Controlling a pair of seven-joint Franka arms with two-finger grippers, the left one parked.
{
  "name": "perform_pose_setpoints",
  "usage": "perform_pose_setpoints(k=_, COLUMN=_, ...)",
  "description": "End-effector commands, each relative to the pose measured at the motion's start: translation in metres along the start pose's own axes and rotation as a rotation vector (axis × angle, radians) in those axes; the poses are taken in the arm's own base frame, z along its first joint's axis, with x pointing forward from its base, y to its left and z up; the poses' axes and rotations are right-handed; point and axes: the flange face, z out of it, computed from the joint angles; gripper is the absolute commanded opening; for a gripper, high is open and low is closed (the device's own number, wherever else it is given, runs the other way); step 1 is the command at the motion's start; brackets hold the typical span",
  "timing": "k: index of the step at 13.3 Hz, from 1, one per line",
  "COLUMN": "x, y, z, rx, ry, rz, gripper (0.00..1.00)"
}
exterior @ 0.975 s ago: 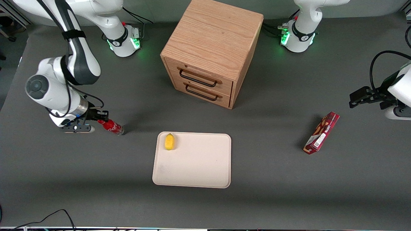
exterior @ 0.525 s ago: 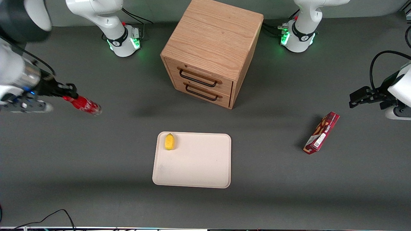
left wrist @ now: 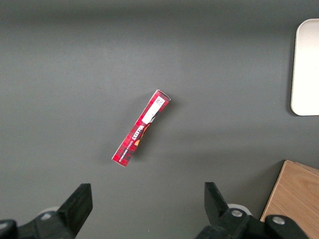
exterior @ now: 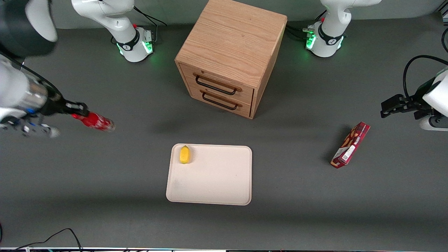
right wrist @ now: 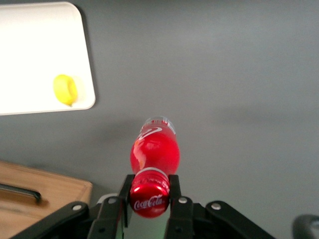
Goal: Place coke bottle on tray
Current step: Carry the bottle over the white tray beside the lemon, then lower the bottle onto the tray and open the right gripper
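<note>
Your target, the tray, lies well off toward the parked arm's end and nearer the front camera from the gripper, which is clenched on the cap of the airborne coke bottle, base leading trayward.

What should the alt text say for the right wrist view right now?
The pincer is shut on the red cap of the coke bottle, held above the grey table. A corner of the cream tray carries a small yellow lemon-like fruit, and the wooden drawer cabinet's edge shows too.
</note>
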Motion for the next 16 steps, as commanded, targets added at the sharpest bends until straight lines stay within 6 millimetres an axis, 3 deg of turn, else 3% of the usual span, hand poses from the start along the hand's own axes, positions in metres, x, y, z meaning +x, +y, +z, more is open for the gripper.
perform_pose_setpoints(k=1, x=0.047, y=-0.077, z=0.028, rx=-0.008, ry=0.020, rz=0.078, gripper=0.00)
perform_pose_setpoints(k=4, x=0.068, y=-0.151, z=0.081, rx=0.040, ry=0.113, rz=0.182, gripper=0.00)
perform_pose_setpoints(k=6, x=0.078, y=-0.184, z=0.110, rx=0.065, ry=0.159, rz=0.183, gripper=0.00)
perform_pose_setpoints(k=10, x=0.094, y=-0.217, z=0.153, rx=0.113, ry=0.226, rz=0.178, gripper=0.00)
perform_pose_setpoints(k=14, x=0.112, y=-0.226, z=0.197, rx=0.125, ry=0.252, rz=0.173, gripper=0.00)
perform_pose_setpoints(k=16, x=0.118, y=-0.224, z=0.207, rx=0.106, ry=0.274, rz=0.170, gripper=0.00)
